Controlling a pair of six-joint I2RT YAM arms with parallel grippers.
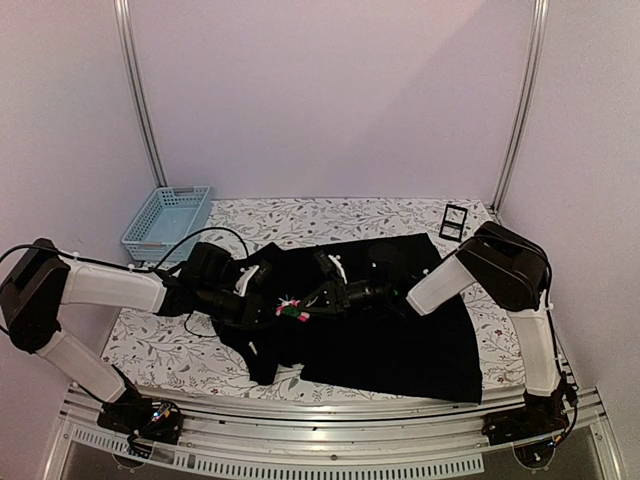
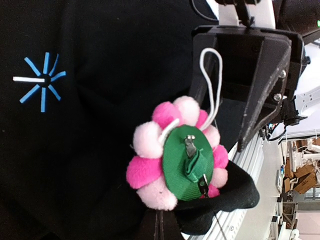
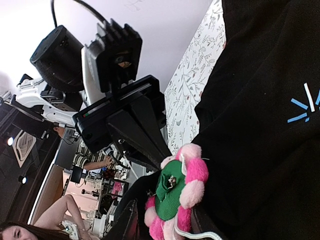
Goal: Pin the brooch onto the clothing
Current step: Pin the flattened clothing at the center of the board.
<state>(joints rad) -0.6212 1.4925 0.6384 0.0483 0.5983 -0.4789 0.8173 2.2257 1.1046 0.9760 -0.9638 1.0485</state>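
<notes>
Left wrist: the brooch (image 2: 182, 152) looms closest, its green back and pin facing out. It sits at the tip of the left gripper (image 2: 160, 222), which is clenched on the brooch's edge.

Right wrist: the right gripper (image 3: 162, 225) is released, with its jaws parted on either side of the brooch.

Top: the black shirt lies on the desk (image 1: 160, 350), and the brooch is between both grippers.

A black soft-fabric shirt (image 2: 100, 150) fills the left and centre, with its light-blue star emblem (image 2: 42, 80) at upper left. Low centre, a pink pom-pom flower brooch (image 2: 182, 155) shows its green felt back and metal pin. Its white cord loop (image 2: 201, 67) rises before the black right gripper (image 2: 217, 125) at upper right, jaws apart.
</notes>
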